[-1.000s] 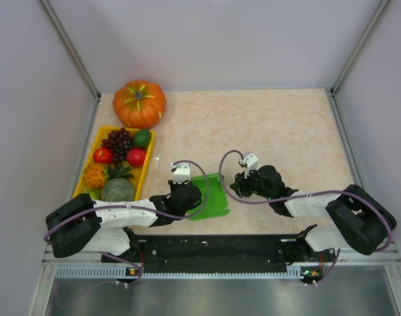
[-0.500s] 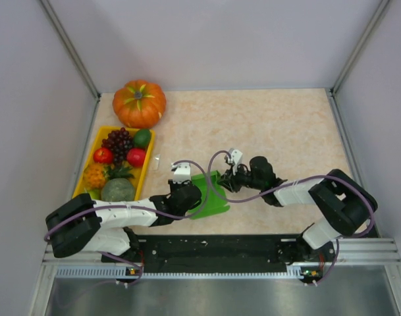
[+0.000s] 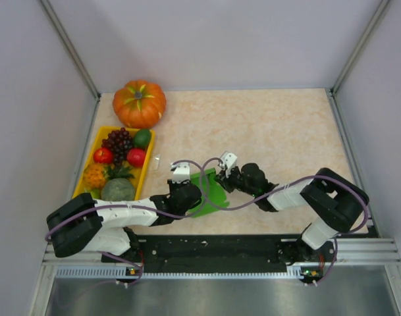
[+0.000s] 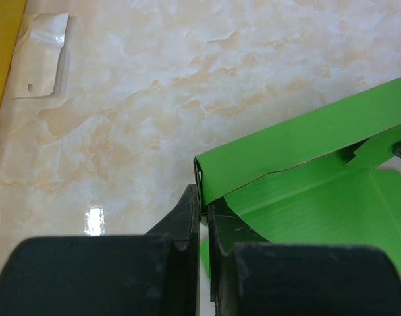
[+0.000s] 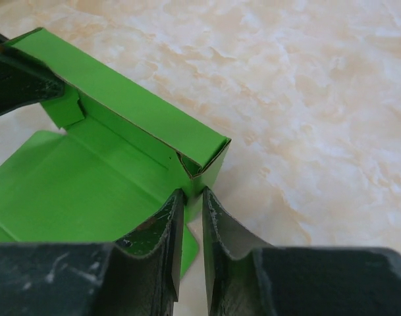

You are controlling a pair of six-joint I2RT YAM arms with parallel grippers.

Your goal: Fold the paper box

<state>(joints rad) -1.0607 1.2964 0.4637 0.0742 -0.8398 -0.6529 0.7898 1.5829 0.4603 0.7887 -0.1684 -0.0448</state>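
Note:
The paper box (image 3: 212, 195) is a bright green card sheet lying near the table's front edge, with one long wall folded up along its far side. In the left wrist view my left gripper (image 4: 203, 201) is shut on the left end of that wall of the paper box (image 4: 305, 138). From the right, my right gripper (image 5: 192, 194) has narrowed onto the wall's other end. The folded corner of the paper box (image 5: 147, 125) fills the gap between its tips. From above, the left gripper (image 3: 200, 187) and right gripper (image 3: 220, 182) are at opposite ends of the wall.
An orange pumpkin (image 3: 139, 103) stands at the back left. A yellow tray (image 3: 85, 163) with several fruits lies along the left wall. A small white plastic scrap (image 3: 157, 162) lies between tray and box. Grey walls enclose the table on three sides.
My right gripper has moved left to the box's raised wall and its jaws have narrowed onto the wall's end. The left gripper has stayed shut on the box.

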